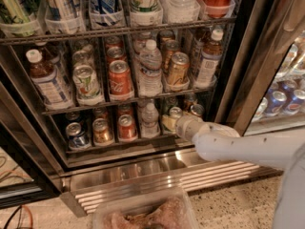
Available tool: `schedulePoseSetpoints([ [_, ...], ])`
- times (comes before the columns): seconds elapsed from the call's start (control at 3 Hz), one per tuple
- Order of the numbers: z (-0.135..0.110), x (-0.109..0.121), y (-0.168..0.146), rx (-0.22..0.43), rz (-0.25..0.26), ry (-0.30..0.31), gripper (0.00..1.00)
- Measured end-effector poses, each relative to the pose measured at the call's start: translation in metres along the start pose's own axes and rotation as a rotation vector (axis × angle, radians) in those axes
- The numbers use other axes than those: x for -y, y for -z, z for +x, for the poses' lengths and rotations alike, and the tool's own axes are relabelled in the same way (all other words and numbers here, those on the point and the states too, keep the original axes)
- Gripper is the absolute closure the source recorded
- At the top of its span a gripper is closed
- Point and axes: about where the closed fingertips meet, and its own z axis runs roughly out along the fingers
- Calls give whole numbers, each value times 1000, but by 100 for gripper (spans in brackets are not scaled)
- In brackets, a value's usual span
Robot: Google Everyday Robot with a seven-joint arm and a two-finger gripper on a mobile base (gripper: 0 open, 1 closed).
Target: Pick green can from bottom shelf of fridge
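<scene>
The fridge (238,80) stands open with its wire racks of drinks in view. On the bottom shelf (119,144) stand a blue can, a gold can, a red can, a water bottle and, right of the bottle, the green can (174,112) with its silver top showing. My gripper (169,123) reaches into the shelf from the right and sits right at the green can's front, covering its lower body. The white arm (228,144) runs back to the lower right.
Another can (196,109) stands right of the green can by the black door frame. The middle rack (128,101) with tea bottles and cans hangs just above my gripper. The ribbed steel base (143,178) lies below, and a clear bin (143,213) sits at the frame's bottom.
</scene>
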Motion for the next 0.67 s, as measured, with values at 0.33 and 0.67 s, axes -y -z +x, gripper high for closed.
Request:
schedulePoseSetpoints([
  [0.33, -1, -3, 2, -2, -7, -5, 100],
  [0.67, -3, -5, 6, -1, -14, -8, 100],
])
